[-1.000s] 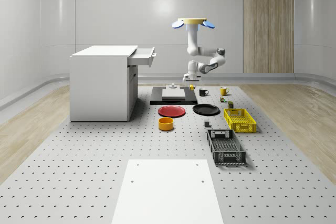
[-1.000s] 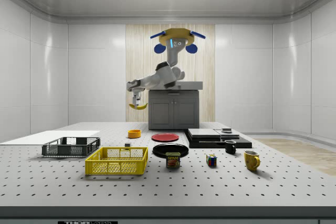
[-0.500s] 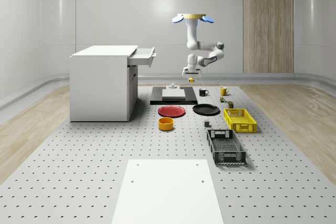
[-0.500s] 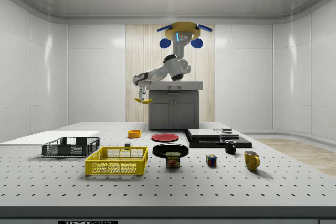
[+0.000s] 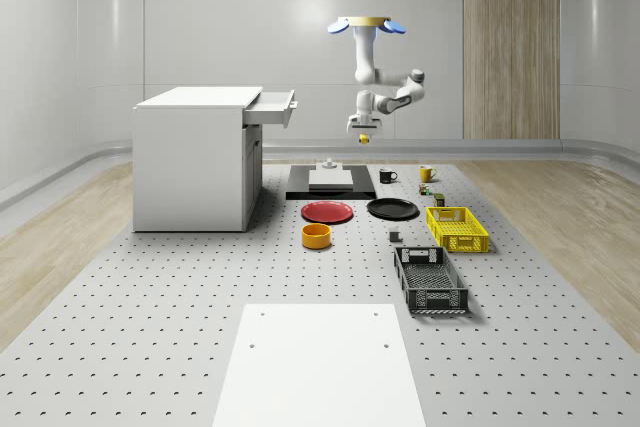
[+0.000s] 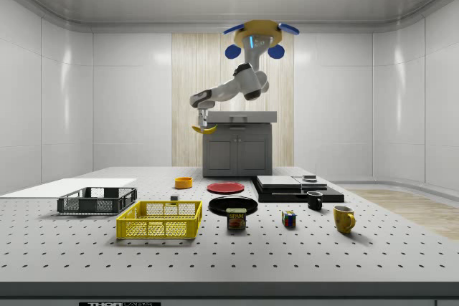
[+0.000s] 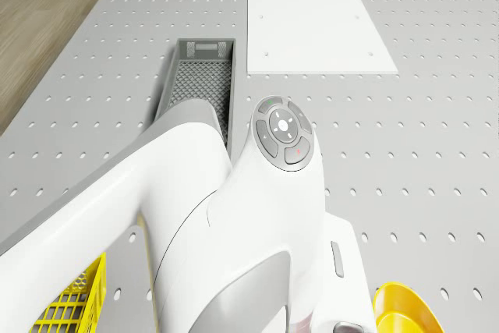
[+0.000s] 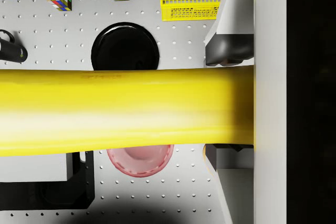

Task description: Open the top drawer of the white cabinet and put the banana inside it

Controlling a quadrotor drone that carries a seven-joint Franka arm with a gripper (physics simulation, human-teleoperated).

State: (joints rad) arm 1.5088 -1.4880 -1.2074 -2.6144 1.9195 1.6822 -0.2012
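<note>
The drone hovered high over the table, its gripper clamped across the banana just beneath the fingers, a light, soft, curved fruit I judged best held mid-length, with the open top drawer still off to the gripper's side.

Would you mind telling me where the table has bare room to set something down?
The widest bare stretch lies on the perforated table in front of the white cabinet, bordered by the white board and the orange bowl. It is crowded around the red plate, black plate, yellow basket and dark crate.
</note>
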